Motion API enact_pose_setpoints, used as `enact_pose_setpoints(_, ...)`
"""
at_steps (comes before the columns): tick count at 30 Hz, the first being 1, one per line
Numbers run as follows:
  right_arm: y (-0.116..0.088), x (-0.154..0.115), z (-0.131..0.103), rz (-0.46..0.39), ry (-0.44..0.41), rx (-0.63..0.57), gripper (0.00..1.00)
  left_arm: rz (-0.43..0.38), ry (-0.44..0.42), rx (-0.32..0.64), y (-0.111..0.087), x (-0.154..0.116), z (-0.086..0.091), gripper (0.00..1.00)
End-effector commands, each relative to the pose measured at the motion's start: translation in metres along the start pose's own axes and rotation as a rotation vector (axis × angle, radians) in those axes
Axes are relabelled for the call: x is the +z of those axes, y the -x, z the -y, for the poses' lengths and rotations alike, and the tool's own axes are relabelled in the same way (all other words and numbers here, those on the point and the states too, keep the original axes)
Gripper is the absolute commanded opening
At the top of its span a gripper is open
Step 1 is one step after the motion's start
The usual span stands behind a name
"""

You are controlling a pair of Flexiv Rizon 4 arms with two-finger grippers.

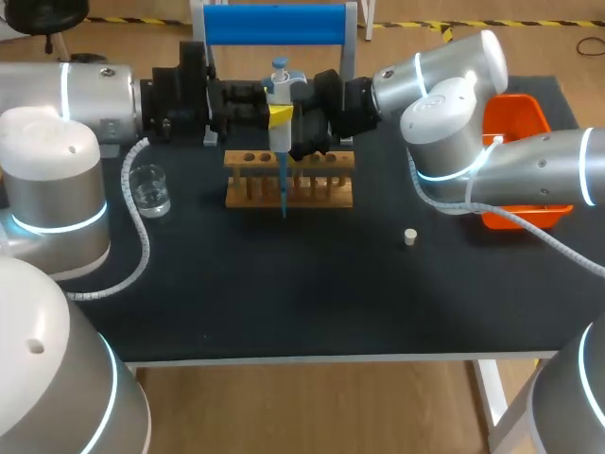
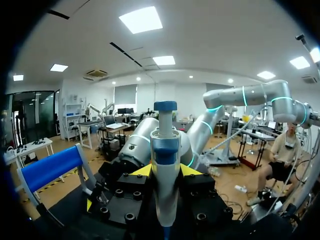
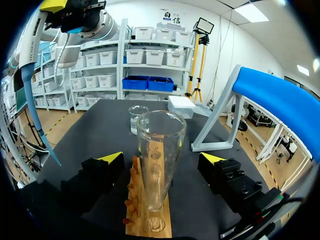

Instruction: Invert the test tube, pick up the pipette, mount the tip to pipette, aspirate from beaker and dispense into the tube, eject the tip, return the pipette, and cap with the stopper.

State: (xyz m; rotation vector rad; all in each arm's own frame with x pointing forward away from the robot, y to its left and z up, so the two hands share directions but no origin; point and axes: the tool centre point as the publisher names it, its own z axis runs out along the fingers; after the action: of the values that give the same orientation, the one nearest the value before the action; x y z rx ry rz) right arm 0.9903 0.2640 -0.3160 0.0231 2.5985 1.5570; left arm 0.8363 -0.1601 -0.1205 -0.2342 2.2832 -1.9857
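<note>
Pipette (image 1: 280, 87): white body, blue cap, long blue tip, upright in front of the wooden rack (image 1: 244, 195).
Left fingers (image 2: 142, 171): clamped on the pipette.
Test tube (image 3: 159, 165): clear glass, mouth up, in the rack.
Right fingers (image 3: 111, 158): spread wide on either side of the tube, not touching it.
Desk (image 1: 284, 293): black, carrying a beaker (image 1: 150, 189) and a stopper (image 1: 410, 236).

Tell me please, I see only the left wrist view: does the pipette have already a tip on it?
Observer: Yes, a blue tip is mounted on the pipette; it hangs above the table, beside the wooden rack.
Operator: Where is the test tube?
Observer: The test tube stands upright in the rack, mouth up, between the open fingers of the right gripper.
Operator: And the beaker?
Observer: The beaker sits on the table, on the rack's left-arm side, with clear liquid inside.
</note>
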Motion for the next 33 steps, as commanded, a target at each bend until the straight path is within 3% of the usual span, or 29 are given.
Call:
enact_pose_setpoints(1,0.001,0.000,0.000,-0.004,-0.004,0.000,1.00,0.004,-0.002,0.000,-0.001,0.000,0.000,0.00)
enact_pose_setpoints(8,0.001,-0.003,0.000,-0.003,-0.003,0.000,1.00,0.004,-0.002,0.000,-0.001,0.000,0.000,0.00)
enact_pose_setpoints(17,-0.005,-0.063,0.006,0.053,0.024,-0.004,1.00,0.004,-0.002,0.000,-0.001,0.000,0.000,0.00)
enact_pose_setpoints(26,-0.043,-0.121,0.001,0.047,0.127,-0.018,1.00,0.004,-0.002,0.000,-0.001,0.000,0.000,0.00)
enact_pose_setpoints(33,-0.073,-0.147,-0.015,0.007,0.239,-0.016,1.00,0.004,-0.002,0.000,-0.001,0.000,0.000,0.00)
